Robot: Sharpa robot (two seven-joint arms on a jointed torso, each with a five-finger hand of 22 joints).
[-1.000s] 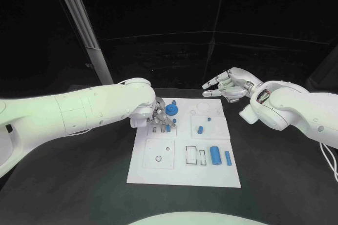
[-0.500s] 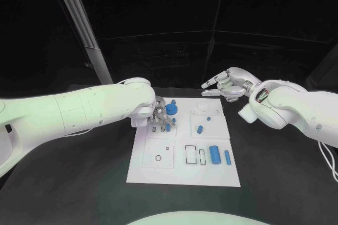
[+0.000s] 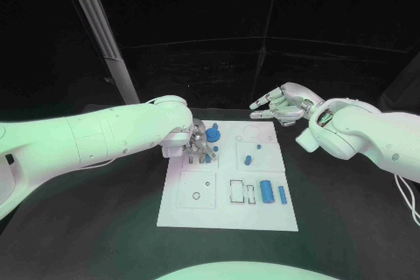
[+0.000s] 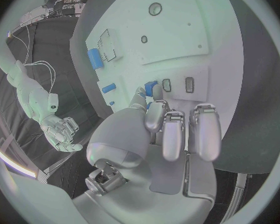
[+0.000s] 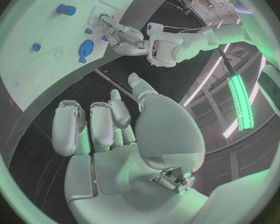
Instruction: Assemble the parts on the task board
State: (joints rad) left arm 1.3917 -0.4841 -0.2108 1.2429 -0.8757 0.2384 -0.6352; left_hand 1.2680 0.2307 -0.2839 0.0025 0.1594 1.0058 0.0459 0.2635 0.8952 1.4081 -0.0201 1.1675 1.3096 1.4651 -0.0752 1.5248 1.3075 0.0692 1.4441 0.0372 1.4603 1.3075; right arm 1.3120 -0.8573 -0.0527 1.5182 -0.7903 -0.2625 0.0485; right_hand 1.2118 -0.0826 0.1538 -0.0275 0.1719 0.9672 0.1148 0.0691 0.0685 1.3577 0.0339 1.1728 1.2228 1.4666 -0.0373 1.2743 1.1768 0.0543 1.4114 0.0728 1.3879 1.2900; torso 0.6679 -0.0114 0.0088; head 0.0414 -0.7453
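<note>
Left hand (image 3: 198,143) pinching blue part (image 4: 151,88) at task board (image 3: 227,216) far-left slots; right hand (image 3: 281,105) spread, idle. Two cylinders (image 3: 267,192) near-right unplaced.

— What lies under everything?
— A black table (image 3: 96,231). It fills the lower half of the frame, from the left edge to the right.
— And behind it?
— A dark backdrop (image 3: 227,31) across the whole top of the frame, with faint seams running over it.
— Anything else?
— A pale pole (image 3: 108,49) in the upper left. It slants down from the top edge towards the table's far side.
</note>
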